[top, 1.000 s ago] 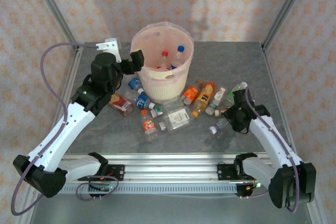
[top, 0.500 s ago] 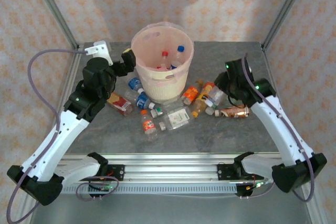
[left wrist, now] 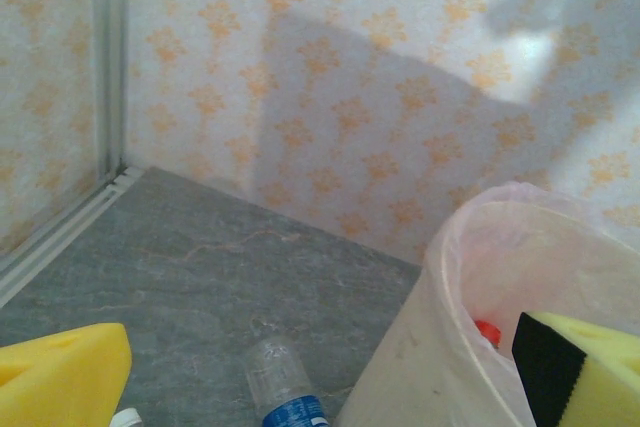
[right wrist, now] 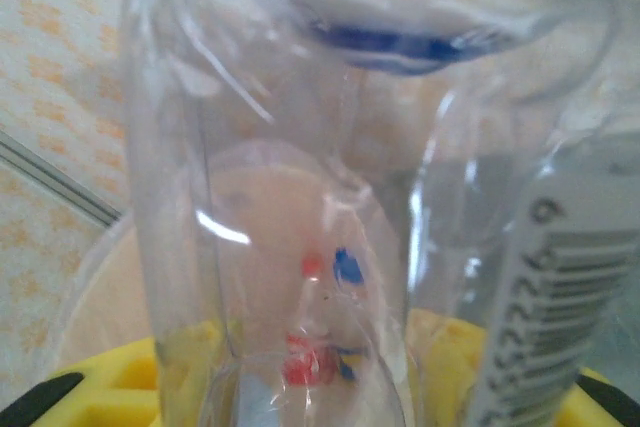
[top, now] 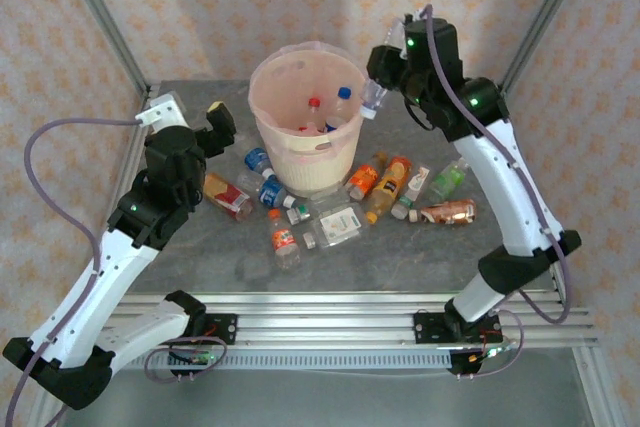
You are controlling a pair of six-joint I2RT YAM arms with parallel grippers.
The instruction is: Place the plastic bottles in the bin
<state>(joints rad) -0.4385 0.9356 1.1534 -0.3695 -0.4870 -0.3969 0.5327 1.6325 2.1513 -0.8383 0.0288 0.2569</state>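
The bin is cream with a pink liner and stands at the back middle of the table; bottles with a red cap and a blue cap lie inside. My right gripper is raised beside the bin's right rim, shut on a clear plastic bottle. In the right wrist view this bottle stands between the yellow fingers. My left gripper hangs open left of the bin, holding nothing. Its yellow pads frame a blue-labelled bottle beside the bin wall.
Several plastic bottles lie on the grey table round the bin's front: blue-labelled ones, a red-labelled one, orange ones, a green one and a crushed copper one. Metal frame posts stand at the back corners.
My right arm has lifted off the table with the clear bottle and swung up to the bin's right rim. My left arm has drawn back leftward, away from the bin.
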